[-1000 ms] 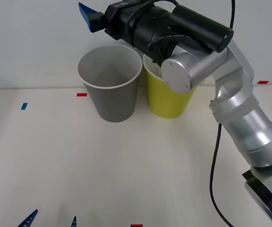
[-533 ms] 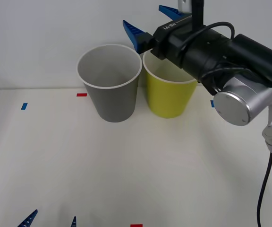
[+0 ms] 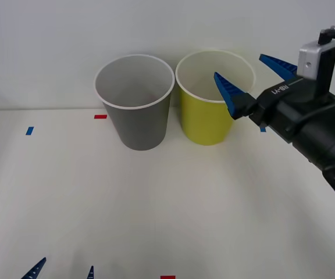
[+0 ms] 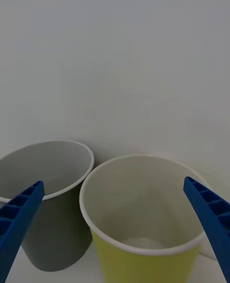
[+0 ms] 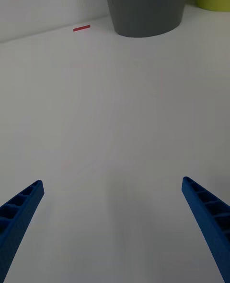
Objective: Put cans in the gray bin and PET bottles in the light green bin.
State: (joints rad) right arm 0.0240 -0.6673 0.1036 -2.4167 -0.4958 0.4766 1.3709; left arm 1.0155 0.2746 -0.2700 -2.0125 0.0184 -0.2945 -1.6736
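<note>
The gray bin (image 3: pixel 134 125) and the light green bin (image 3: pixel 205 125) stand upright side by side at the back of the white table, almost touching. My right gripper (image 3: pixel 253 80) hovers open and holding nothing just right of the light green bin's rim, at rim height. In its wrist view the light green bin (image 4: pixel 143 264) lies ahead between the fingers (image 4: pixel 19 216), with the gray bin (image 4: pixel 52 249) beside it. The left gripper (image 3: pixel 63 272) is parked open low at the table's front edge, facing the gray bin (image 5: pixel 143 5). The cans and PET bottles are out of view.
A white wall rises right behind the bins. Small tape marks lie on the table: red (image 3: pixel 100 116) left of the gray bin, blue (image 3: pixel 29 130) farther left, red (image 3: pixel 167 277) at the front edge. The right arm's black body (image 3: pixel 313 128) fills the right side.
The right arm swung from above the gray bin rightward past the light green bin and down, staying open. The left gripper has not moved.
</note>
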